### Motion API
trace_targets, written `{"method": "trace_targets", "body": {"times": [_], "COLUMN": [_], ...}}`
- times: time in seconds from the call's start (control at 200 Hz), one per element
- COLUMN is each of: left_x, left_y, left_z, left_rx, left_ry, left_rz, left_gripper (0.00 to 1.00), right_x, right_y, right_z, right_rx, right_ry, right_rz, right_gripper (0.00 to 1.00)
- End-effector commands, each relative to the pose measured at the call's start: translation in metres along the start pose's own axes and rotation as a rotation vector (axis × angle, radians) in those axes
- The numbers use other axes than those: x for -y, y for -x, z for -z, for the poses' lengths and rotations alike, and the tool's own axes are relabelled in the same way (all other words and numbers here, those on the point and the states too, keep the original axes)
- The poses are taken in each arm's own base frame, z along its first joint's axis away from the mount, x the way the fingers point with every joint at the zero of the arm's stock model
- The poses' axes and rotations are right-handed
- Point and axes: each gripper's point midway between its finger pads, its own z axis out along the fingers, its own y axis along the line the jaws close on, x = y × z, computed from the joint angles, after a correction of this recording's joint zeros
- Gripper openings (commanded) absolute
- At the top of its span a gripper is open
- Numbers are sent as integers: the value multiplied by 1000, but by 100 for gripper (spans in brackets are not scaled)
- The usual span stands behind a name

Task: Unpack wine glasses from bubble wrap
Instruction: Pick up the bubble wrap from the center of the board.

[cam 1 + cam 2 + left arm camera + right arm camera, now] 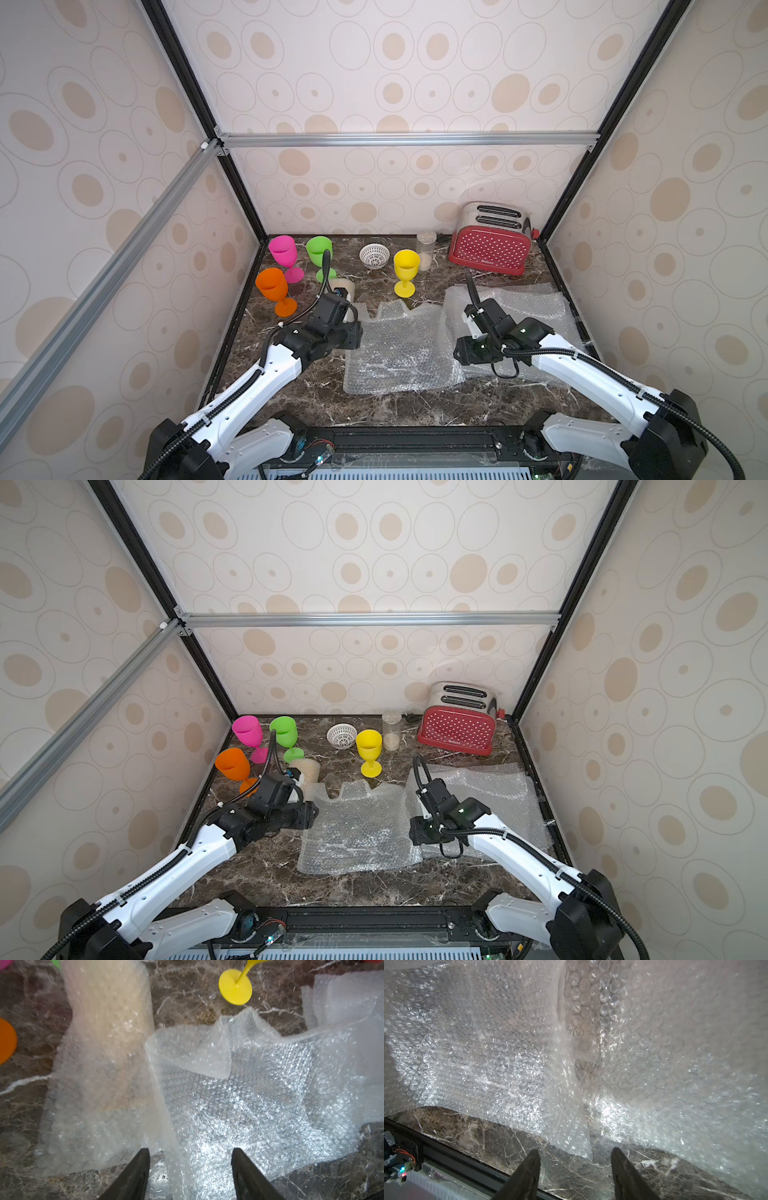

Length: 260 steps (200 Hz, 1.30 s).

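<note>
Bubble wrap of this kind should handle as light, limp, slippery film that crumples rather than resists, so a pinch on a loose edge or corner looks the best hold; the goblet inside is likely stiff, light plastic and not very fragile; 1 rolled tube [104, 1043], tinted pale amber by what it hides, appears to lie on the desk [291, 399] just ahead of the left claw [190, 1151] and near the orange goblet [271, 284]; that claw is spread, with a sheet edge running between its fingers but nothing pinched; the right claw [575, 1151] is also spread and empty, hovering at the near edge of the crumpled sheets [528, 307] on the right side; a flat sheet [399, 349] lies in the middle, clear, bubbled and glinting, dark marble showing through; 4 goblets stand upright and bare: the orange one, the pink goblet [282, 249] and the green goblet [319, 248] at the back left, the yellow goblet [406, 262] further right.
</note>
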Motion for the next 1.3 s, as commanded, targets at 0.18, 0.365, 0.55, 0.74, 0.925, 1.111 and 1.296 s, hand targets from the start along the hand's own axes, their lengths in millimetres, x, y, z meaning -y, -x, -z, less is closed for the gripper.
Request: {"method": "trace_targets", "body": {"times": [0.18,0.365,0.55,0.74,0.925,1.111,1.296], "left_x": [-4,0,1,2,5,12,27], "left_y": [-26,-27,-29,-27,-18,5,39], "left_z": [-19,-26,-29,-29,-21,0,35], "left_rx": [-58,-70,-81,-82,-56,36,178], "left_ry": [-9,-29,-26,-28,-37,-70,-143], "left_rz": [37,43,40,38,37,25,23], "left_gripper": [60,40,16,6,3,1,0], "right_x": [4,11,7,-6,-8,-4,7], "right_y": [1,1,6,10,10,9,6], "right_z": [-23,-34,-49,-63,-64,-44,-14], "right_rx": [-36,-55,-58,-60,-64,-21,16], "right_ry": [-21,-69,-50,11,2,-25,-77], "right_rz": [-36,-39,-38,-32,-18,-13,-20], "right_gripper": [56,54,49,35,6,0,0]}}
